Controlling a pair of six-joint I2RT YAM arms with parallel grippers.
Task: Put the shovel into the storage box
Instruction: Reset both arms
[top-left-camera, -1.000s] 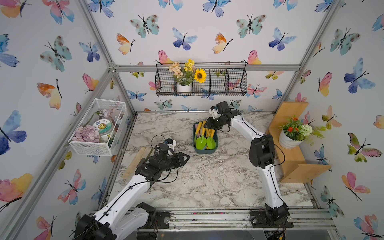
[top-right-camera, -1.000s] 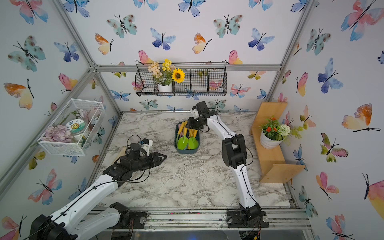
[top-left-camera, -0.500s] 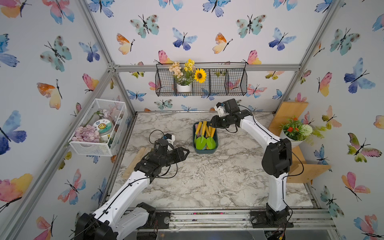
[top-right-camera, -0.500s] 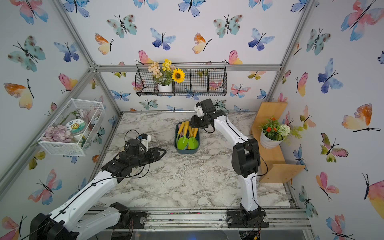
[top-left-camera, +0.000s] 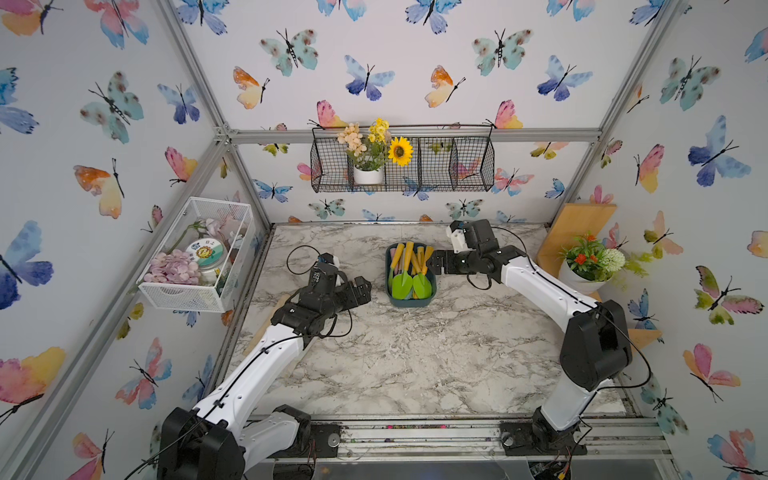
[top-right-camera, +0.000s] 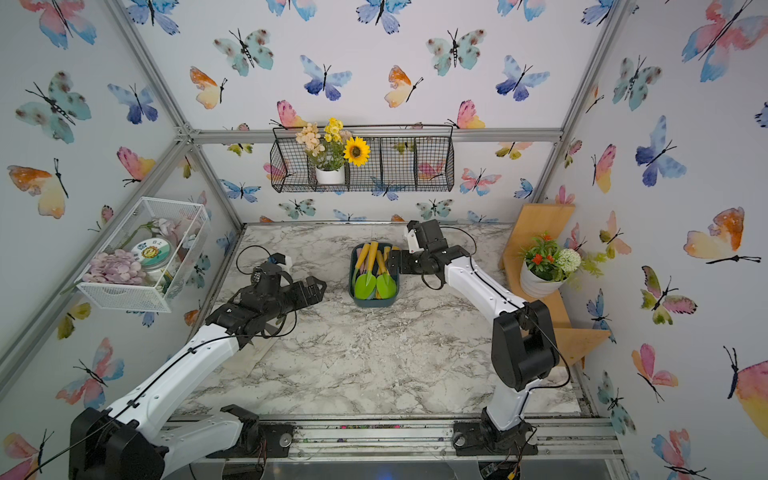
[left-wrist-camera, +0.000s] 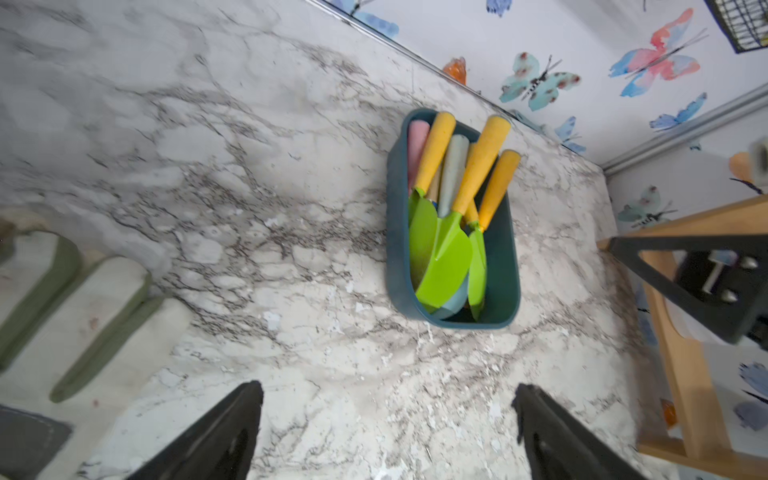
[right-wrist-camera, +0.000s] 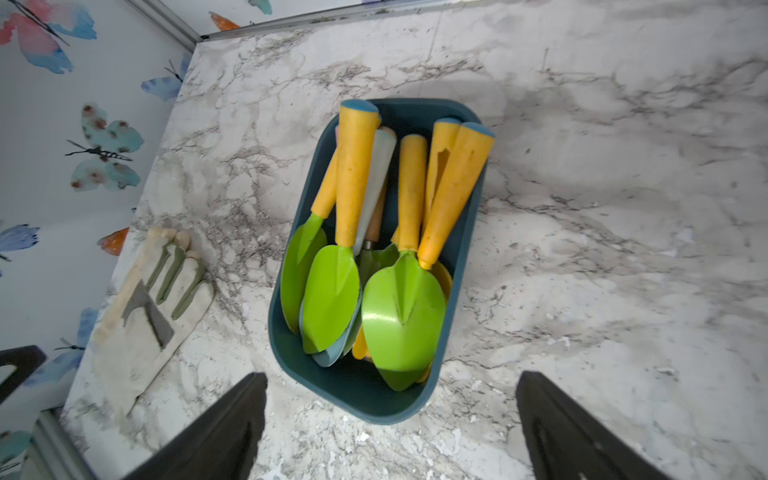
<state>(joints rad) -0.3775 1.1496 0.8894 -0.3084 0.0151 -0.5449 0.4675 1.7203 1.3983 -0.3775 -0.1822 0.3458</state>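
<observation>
Over the marble tabletop (top-left-camera: 415, 357), the right arm (top-left-camera: 536, 282) has backed off the storage box (top-left-camera: 409, 302), both jaws apart.

Both top views look down from high above the near edge of the marble table (top-left-camera: 415, 365), facing the back wall; they take in the whole enclosure from far off, with the black wire rack (top-left-camera: 457, 166) ahead on that wall; the pair overlap almost wholly; the left wrist view looks down at the tabletop from close by, with the storage box (left-wrist-camera: 500, 266) ahead of the left gripper (left-wrist-camera: 388, 386); the right wrist view looks down on the same box from nearer still, past the right gripper (right-wrist-camera: 391, 375); both wrist views share the box and the marble around it.
</observation>
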